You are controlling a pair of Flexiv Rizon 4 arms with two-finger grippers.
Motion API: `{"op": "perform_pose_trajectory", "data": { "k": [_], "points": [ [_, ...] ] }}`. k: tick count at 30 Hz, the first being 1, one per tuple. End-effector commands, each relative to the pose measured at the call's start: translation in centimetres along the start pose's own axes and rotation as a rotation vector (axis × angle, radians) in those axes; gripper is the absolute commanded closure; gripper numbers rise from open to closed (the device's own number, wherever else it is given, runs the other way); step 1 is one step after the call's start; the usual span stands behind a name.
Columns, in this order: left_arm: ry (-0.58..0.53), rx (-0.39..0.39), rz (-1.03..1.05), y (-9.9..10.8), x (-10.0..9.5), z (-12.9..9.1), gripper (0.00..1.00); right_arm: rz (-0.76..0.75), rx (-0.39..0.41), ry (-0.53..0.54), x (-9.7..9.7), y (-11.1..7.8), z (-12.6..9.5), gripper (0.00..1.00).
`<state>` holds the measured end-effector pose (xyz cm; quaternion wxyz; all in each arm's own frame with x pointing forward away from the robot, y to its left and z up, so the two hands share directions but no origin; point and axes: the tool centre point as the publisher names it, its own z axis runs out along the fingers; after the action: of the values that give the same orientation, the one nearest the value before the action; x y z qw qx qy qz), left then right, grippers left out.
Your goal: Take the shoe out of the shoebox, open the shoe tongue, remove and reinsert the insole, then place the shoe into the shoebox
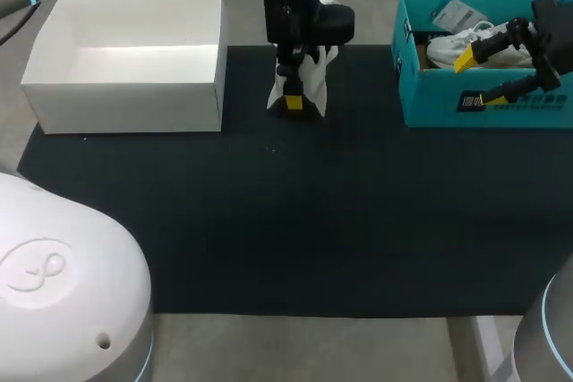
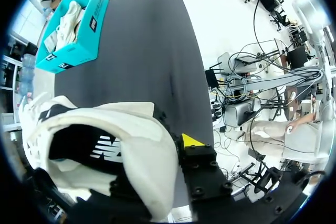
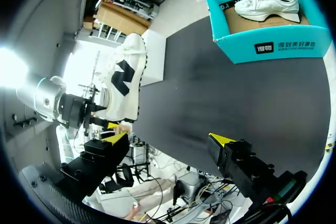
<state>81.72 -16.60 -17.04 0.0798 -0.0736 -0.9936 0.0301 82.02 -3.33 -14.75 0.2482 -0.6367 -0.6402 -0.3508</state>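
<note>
— Jaws first: what are they doing?
— Left gripper [image 1: 293,100] is clamping the white sneaker [image 1: 315,82] by its heel wall, holding it upright at 12 o'clock on the black mat [image 1: 286,221]. I cannot tell whether it is touching the mat. Right gripper [image 1: 470,80] is hanging wide open, gripping nothing.
— Where is that one hovering?
— Over the near wall of the teal shoebox [image 1: 430,105], which is sitting at 2 o'clock.
— Is anything lying inside?
— A second white sneaker [image 1: 457,42] is resting on its sole there.
— And at 10 o'clock?
— An open white box [image 1: 125,105] is sitting well apart from the held sneaker.
</note>
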Motion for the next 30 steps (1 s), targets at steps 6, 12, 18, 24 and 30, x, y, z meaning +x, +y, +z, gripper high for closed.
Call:
{"op": "perform_pose_trajectory", "data": {
  "k": [6,12,18,24,30],
  "points": [
    [-0.002,0.0,0.0,0.1,0.0,-0.1,1.0,0.001,0.0,-0.002,0.0,0.0,0.1,0.0],
    [-0.002,0.0,0.0,0.1,0.0,-0.1,1.0,0.001,0.0,-0.002,0.0,0.0,0.1,0.0],
    [-0.002,0.0,0.0,0.1,0.0,-0.1,1.0,0.001,0.0,-0.002,0.0,0.0,0.1,0.0],
    [0.009,0.015,0.022,2.6,-1.4,-1.5,1.0,0.001,0.0,-0.002,0.0,0.0,0.1,0.0],
    [-0.005,0.014,0.033,7.0,-3.0,-2.9,1.0,0.001,0.0,-0.002,0.0,0.0,0.1,0.0]
  ]
}}
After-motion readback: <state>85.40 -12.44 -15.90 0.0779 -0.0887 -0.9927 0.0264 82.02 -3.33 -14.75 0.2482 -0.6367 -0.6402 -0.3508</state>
